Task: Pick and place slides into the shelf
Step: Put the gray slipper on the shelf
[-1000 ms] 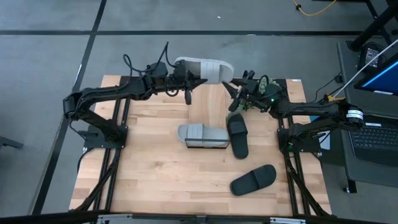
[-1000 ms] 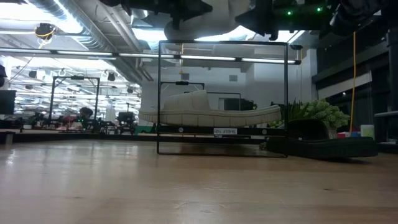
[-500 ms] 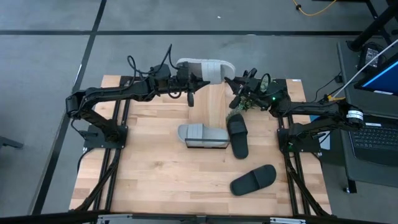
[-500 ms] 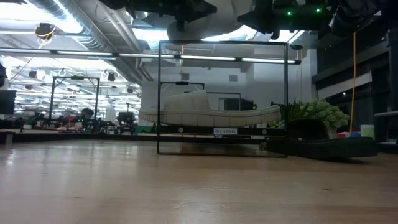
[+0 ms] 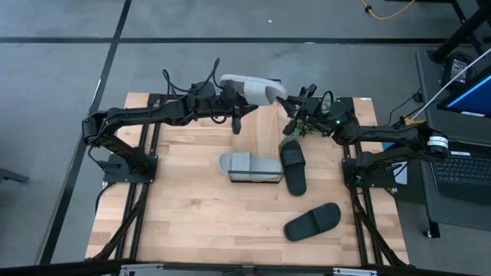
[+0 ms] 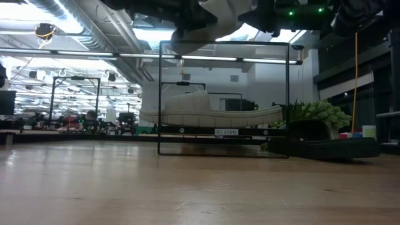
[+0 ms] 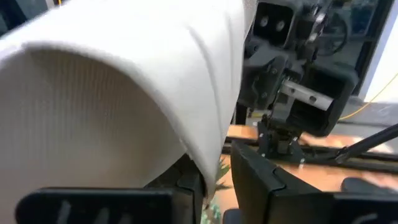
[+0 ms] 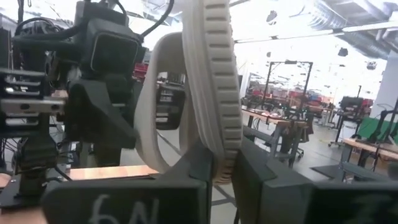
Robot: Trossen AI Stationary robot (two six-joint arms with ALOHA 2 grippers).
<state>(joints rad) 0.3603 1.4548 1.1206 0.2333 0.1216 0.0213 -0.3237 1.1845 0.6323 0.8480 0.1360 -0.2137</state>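
A light grey slide [image 5: 253, 88] hangs in the air over the table's far edge, above the shelf [image 6: 187, 42], tipped onto its side. My left gripper [image 5: 238, 98] is opening at its near edge and my right gripper [image 5: 285, 101] is shut on its right end. The second grey slide [image 5: 247, 165] lies sole-down on the shelf's lower level [image 6: 219, 116]. The shelf's wood plank [image 5: 261, 130] runs from far to near at mid table. One black slide [image 5: 293, 167] lies beside the shelf on the right, another [image 5: 312, 221] nearer the front. My left gripper has the slide's side edge [image 7: 210, 163] between its two fingers, coming level from the table's left. The slide is lifted clear, and its broad strap [image 7: 106, 93] fills the wrist view. My right gripper pinches the ribbed sole rim [image 8: 217, 158] at the slide's right end between its two fingers, coming level from the table's right. The slide stands on edge, lifted clear, its strap [image 8: 155, 118] arching to one side.
A green potted plant [image 5: 305, 126] sits by the right arm, right of the shelf [image 6: 319, 115]. A laptop [image 5: 468, 165] stands off the table's right side. Bare wood lies on the table's left and near parts [image 5: 184, 215].
My left gripper has moved down a little. The held grey slide has stayed up in the air. My right gripper has just closed on the slide, and my left has begun to open.
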